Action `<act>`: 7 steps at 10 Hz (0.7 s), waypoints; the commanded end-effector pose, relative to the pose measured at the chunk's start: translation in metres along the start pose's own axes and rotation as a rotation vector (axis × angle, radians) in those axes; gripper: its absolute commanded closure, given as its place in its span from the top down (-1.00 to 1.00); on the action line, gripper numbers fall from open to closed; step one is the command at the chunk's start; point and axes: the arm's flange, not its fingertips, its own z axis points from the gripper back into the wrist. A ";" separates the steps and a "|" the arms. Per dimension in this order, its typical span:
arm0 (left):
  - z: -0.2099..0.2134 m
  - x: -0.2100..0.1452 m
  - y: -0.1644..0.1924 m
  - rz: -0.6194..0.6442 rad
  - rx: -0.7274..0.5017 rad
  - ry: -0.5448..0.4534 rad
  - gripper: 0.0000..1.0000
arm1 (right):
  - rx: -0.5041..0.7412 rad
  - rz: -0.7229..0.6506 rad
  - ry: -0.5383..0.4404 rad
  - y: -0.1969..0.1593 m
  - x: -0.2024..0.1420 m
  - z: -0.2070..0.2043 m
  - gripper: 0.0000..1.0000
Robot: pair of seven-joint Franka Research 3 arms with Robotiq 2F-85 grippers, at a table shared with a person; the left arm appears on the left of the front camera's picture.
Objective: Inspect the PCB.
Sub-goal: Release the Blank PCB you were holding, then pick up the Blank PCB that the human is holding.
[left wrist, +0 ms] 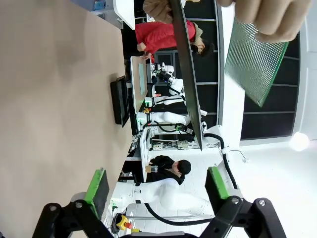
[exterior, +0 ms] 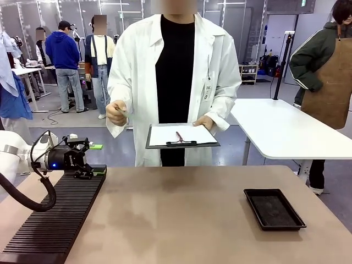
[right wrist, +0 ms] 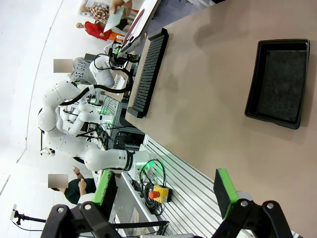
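The right gripper [right wrist: 163,191] at the bottom edge, green pads spread wide; black tray [right wrist: 277,74] upper right on the tan table [right wrist: 208,124]; ribbed black rack [right wrist: 148,69] upper centre; a hand [right wrist: 118,5] holds the PCB [right wrist: 114,20] at top left.

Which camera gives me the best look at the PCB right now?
Left wrist view: the PCB sits top right, its dotted green face turned to the camera, the person's fingers pinching its upper edge. The front view shows it nearly edge-on in the person's hand; the right wrist view shows it small, pale and far off.

Rack [exterior: 52,220] on table's [exterior: 181,220] left, tray [exterior: 254,210] right, PCB [left wrist: 255,62] in person's hand [exterior: 115,113] behind.
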 end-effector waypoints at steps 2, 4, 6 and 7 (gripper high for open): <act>0.000 0.000 0.000 0.004 -0.001 -0.001 1.00 | 0.009 0.020 0.001 0.000 0.000 0.001 1.00; 0.000 0.000 0.000 0.004 -0.001 -0.001 1.00 | 0.009 0.020 0.001 0.000 0.000 0.001 1.00; 0.000 0.000 0.000 0.004 -0.001 -0.001 1.00 | 0.009 0.020 0.001 0.000 0.000 0.001 1.00; 0.000 0.000 0.000 0.004 -0.001 -0.001 1.00 | 0.009 0.020 0.001 0.000 0.000 0.001 1.00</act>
